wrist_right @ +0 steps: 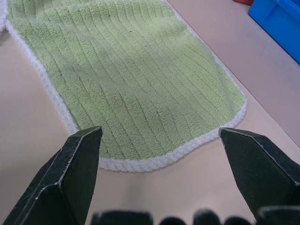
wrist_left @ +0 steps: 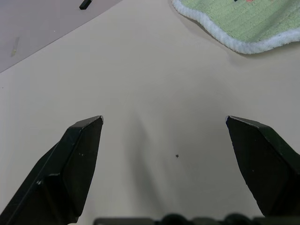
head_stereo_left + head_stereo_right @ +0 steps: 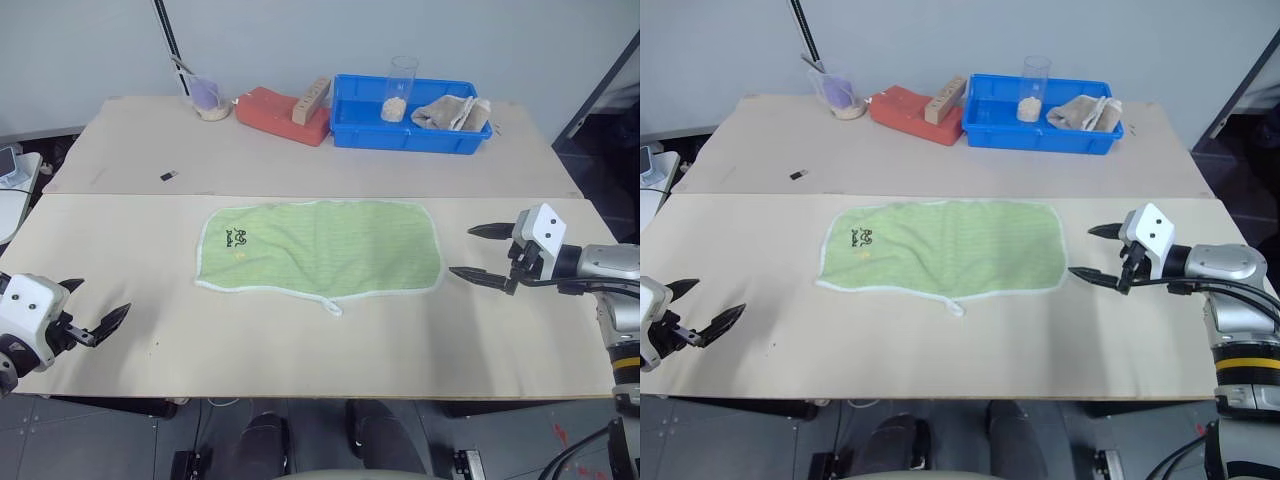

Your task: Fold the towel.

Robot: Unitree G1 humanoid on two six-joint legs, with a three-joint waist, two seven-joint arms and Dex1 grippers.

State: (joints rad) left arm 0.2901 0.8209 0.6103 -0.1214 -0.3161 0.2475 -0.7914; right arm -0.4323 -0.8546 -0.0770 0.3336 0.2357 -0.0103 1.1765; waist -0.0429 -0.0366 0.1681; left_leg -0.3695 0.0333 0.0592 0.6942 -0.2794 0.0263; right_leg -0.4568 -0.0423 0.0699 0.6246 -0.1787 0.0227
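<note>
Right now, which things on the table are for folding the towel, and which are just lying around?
For the job: towel, left gripper, right gripper, both with jaws open.

Just lying about: blue bin with beige cloth and clear cup, red brick, wooden block.

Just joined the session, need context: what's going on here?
Nothing is held yet. The towel lies flat and unfolded on the table. The right gripper is open, just off the towel's right edge and facing it. The left gripper is open too, well clear of the towel's left end. No fold has been made.
</note>
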